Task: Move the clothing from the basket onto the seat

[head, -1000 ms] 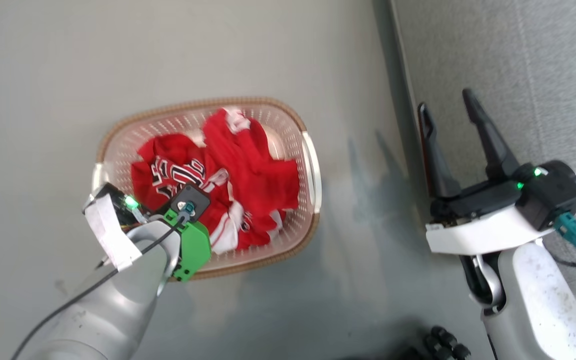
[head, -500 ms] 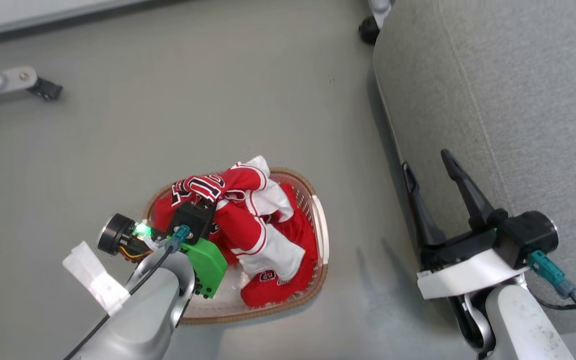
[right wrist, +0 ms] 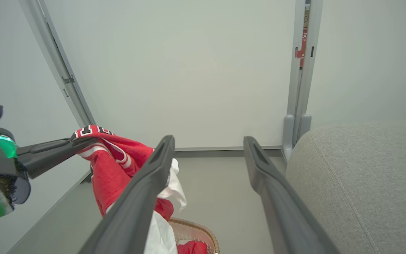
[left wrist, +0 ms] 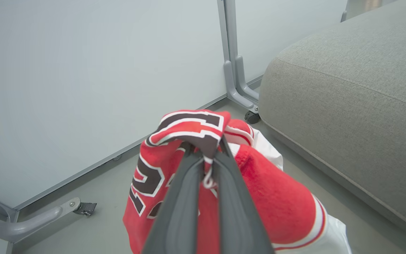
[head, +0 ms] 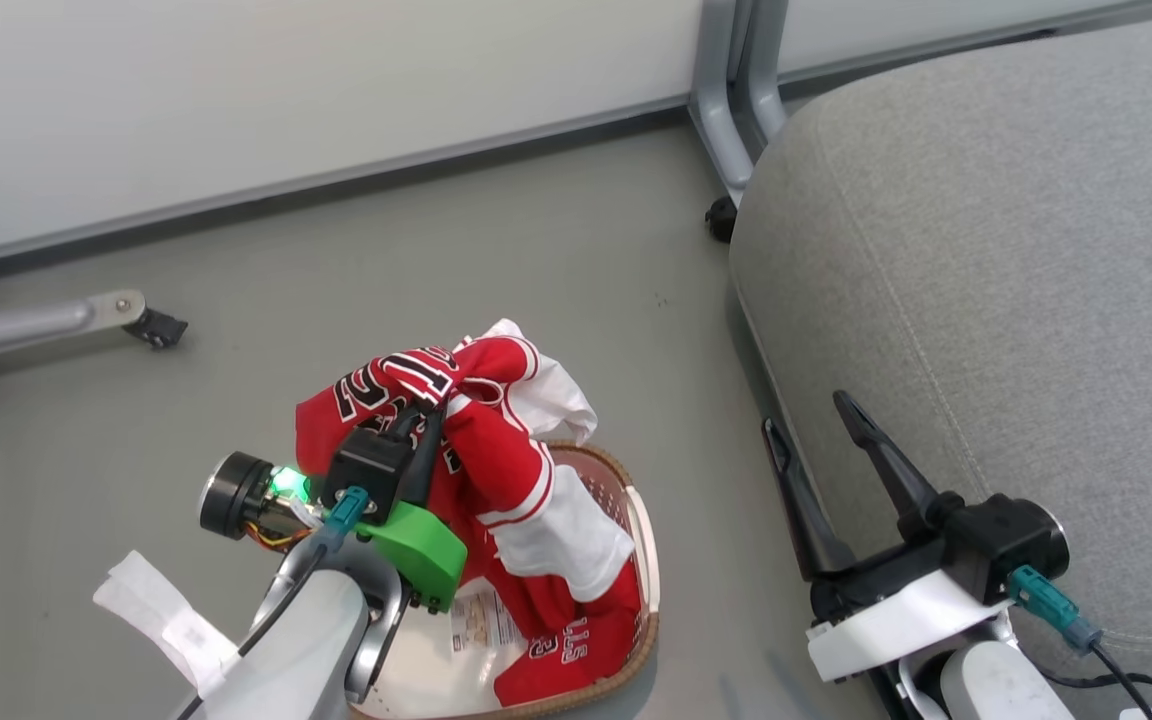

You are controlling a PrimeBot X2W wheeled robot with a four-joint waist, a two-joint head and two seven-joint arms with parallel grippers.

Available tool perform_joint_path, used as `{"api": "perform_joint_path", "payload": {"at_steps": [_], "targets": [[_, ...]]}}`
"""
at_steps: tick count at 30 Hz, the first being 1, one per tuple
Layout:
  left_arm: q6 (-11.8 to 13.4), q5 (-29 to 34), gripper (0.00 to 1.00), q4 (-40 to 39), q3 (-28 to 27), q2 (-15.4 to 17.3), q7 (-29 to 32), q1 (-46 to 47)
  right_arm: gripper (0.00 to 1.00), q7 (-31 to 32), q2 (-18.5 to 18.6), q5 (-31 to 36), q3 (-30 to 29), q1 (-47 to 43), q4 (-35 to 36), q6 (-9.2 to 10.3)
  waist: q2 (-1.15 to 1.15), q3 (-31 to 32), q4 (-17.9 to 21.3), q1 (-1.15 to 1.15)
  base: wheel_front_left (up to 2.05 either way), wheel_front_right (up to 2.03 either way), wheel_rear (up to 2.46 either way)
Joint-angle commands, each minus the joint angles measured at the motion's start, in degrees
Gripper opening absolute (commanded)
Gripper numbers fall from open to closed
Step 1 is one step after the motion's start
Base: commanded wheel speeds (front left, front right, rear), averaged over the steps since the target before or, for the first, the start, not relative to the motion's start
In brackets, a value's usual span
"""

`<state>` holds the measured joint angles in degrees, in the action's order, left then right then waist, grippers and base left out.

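My surroundings: pale walls, bare grey floor.
Above the smooth grey floor (head: 536, 260), white wall panels (head: 286, 90) span 12 o'clock. A grey metal post (head: 731, 90) stands at 1 o'clock with a black castor (head: 721, 218) at its foot. Another castored leg (head: 46, 322) lies at 9 o'clock.

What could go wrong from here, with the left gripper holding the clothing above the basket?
1. The left gripper, shut, pinches just a small fold of the clothing; the hanging bulk might pull it free.
2. The clothing's lower end reaches into the basket; carrying it sideways might snag the rim or tip the basket.
3. The open right gripper stands between basket and seat; trailing cloth might catch on it.
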<state>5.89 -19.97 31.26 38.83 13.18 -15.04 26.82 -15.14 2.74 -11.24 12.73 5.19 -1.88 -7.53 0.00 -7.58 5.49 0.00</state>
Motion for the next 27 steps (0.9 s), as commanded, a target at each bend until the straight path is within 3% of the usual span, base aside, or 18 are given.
{"api": "perform_joint_path", "payload": {"at_steps": [1, 11, 18, 27], "targets": [[0.3, 0.1, 0.00, -1.0, -0.3, 0.5, -0.2, -1.2, 1.00, 0.0, 0.2, -0.4, 0.4, -1.1, -0.3, 0.08, 0.00, 2.6, 0.6, 0.00, 0.00, 0.00, 0.00], [2.3, 0.0, 0.00, -10.1, -0.1, 1.5, 1.9, -2.2, 1.00, 0.0, 0.2, -0.9, 6.2, -1.0, -0.6, 0.08, 0.00, 3.8, 0.7, 0.00, 0.00, 0.00, 0.00], [2.2, 1.1, 0.00, -16.2, 1.6, 1.8, 4.4, -1.3, 1.00, 0.0, 0.2, -1.5, 12.0, 3.4, -1.6, 0.08, 0.00, 2.8, 0.4, 0.00, 0.00, 0.00, 0.00], [1.0, 2.4, 0.00, -21.4, 5.2, 0.3, 6.7, 0.6, 1.00, 0.0, 0.2, -1.2, 14.4, 9.2, -6.2, 0.08, 0.00, 1.9, -1.2, 0.00, 0.00, 0.00, 0.00]]}}
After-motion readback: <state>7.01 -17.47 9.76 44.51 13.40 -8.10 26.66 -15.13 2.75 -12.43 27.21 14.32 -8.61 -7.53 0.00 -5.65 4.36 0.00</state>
